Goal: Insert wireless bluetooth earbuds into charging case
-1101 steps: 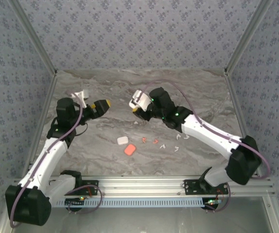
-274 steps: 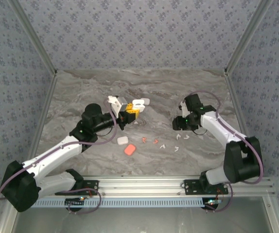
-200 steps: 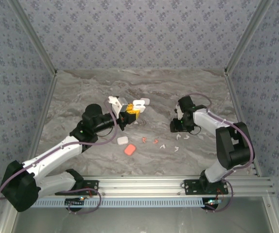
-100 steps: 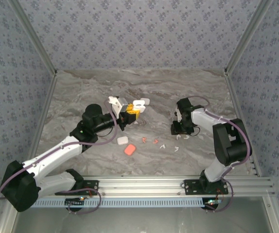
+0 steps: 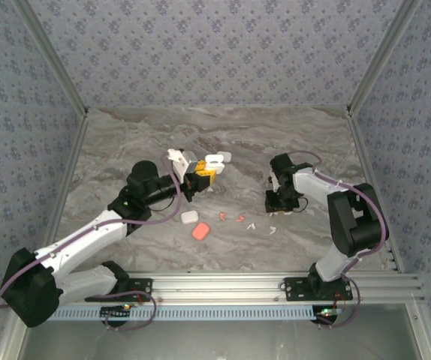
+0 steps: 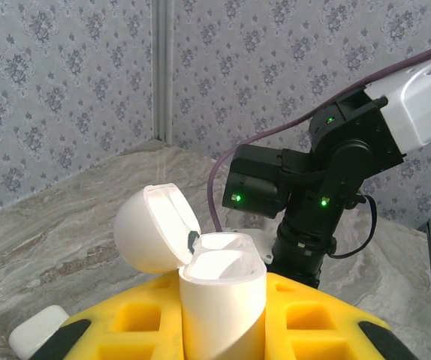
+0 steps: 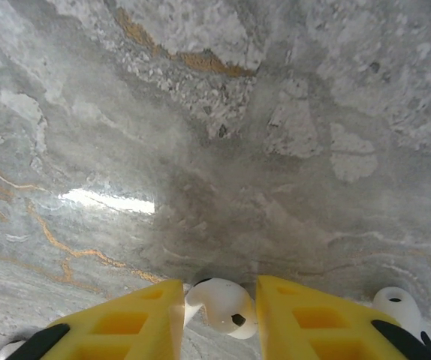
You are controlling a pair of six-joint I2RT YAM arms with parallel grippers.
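The right hand point(image 5: 275, 204), down at the surface point(image 7: 290, 135), pinches a white earbud point(image 7: 223, 306) between its fingers. Another earbud point(image 7: 396, 303) lies just outside one finger. The left hand point(image 6: 223, 334) grips an open white case point(image 6: 223, 281) upright.

**Looking From Three Places**

Looking down from high above and behind the arm bases point(image 5: 114, 279), facing the far wall point(image 5: 215, 52), taking in the whole table point(image 5: 223, 131). Riding on the left wrist, low and level, looking across an open white case point(image 6: 221, 292) just before the lens toward the right arm point(image 6: 313, 172); sharing both with the top view. Pointing down from the right wrist, very near the table, catching a white earbud point(image 7: 219, 304) at the bottom edge.
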